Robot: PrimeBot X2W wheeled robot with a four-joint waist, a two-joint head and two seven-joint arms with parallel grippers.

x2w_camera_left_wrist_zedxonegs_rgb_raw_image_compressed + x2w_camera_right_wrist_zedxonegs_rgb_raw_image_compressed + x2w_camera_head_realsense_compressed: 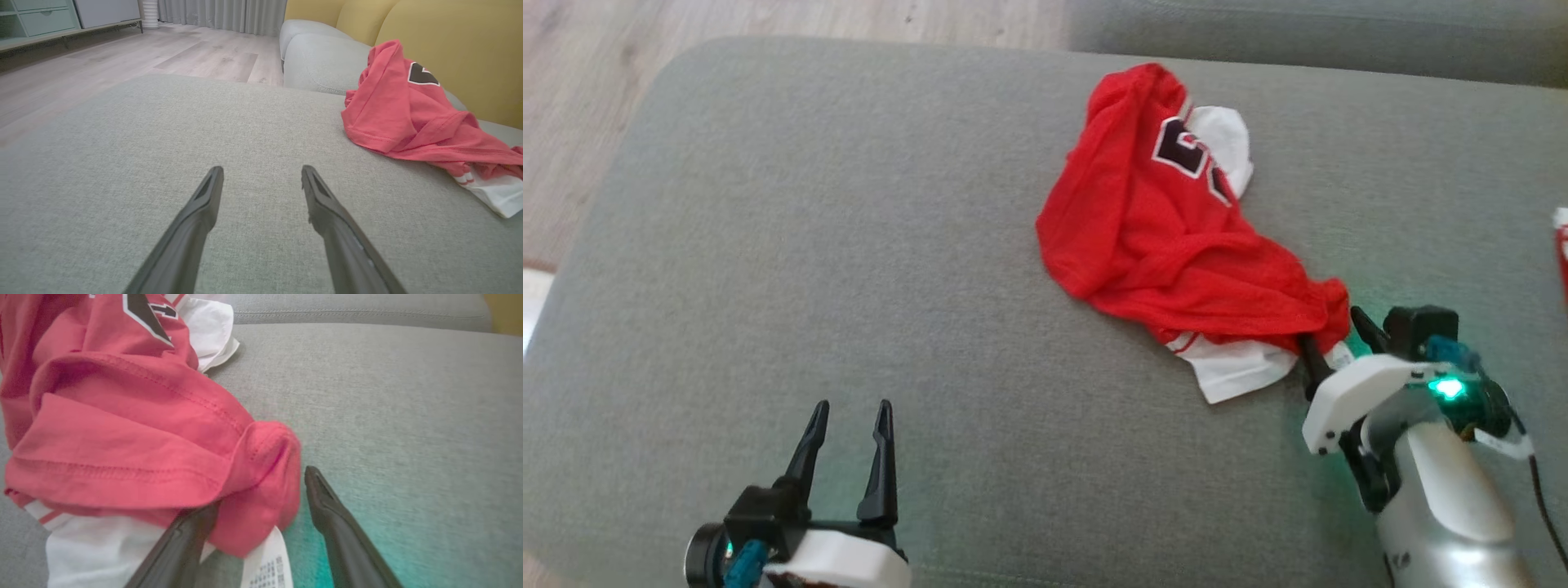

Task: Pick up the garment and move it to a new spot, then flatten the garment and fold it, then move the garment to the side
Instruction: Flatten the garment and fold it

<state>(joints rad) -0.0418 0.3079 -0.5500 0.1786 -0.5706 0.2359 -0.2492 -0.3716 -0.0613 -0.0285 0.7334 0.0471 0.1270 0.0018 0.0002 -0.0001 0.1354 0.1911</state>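
Observation:
The garment point(1168, 229) is a crumpled red jersey with white sleeves and a dark number, lying on the grey cushion point(849, 269) right of centre. It also shows in the left wrist view as a red heap point(408, 118) at the right. My right gripper point(1333, 333) stands open at the garment's near right corner; a bunched red fold point(265, 477) sits between its fingers, with the left fingertip tucked under the cloth and the right finger point(327, 502) bare. A white care label point(267, 563) hangs below. My left gripper point(849, 408) is open over bare cushion at lower left, well apart from the garment.
Wooden floor point(588, 106) lies beyond the cushion's far left edge. A second grey cushion point(1298, 33) runs along the back, with yellow back cushions point(449, 41) behind. A red and white object point(1561, 245) peeks in at the right edge. A cabinet point(41, 20) stands across the room.

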